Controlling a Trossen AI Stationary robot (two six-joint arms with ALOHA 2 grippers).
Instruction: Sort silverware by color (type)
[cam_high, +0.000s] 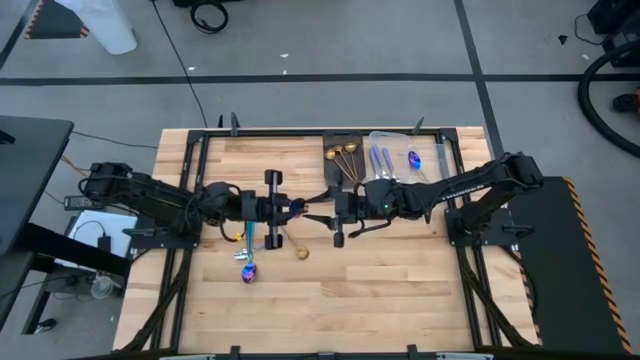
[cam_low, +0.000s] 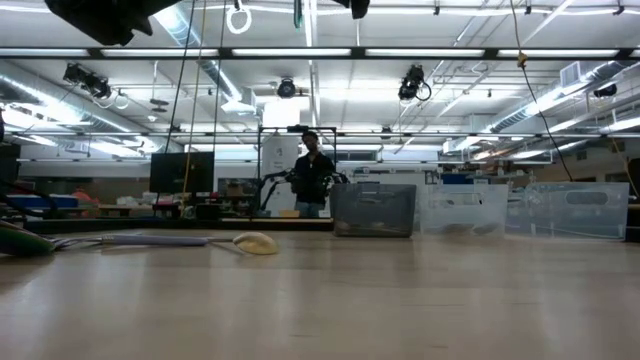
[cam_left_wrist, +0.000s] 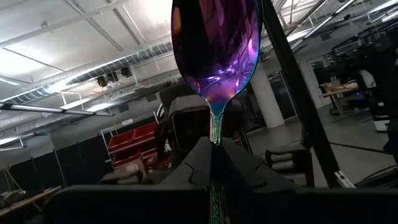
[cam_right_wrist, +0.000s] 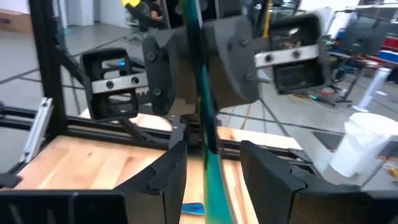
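Bench: wooden, both arms meeting above its middle, pincers facing each other.

Trays at the far edge: dark tray holding gold pieces; clear tray holding purple and blue pieces.

Loose silverware on the bench, on the left arm's side: gold spoon, teal piece, rainbow piece.

Left pincer: fingers together, clamped on the handle of an iridescent purple spoon, bowl pointing up.

Right pincer: fingers apart, standing either side of the spoon's long axis; contact cannot be told. Judgement: a handover, the right pincer nearer the trays, needing only to shut on the spoon.
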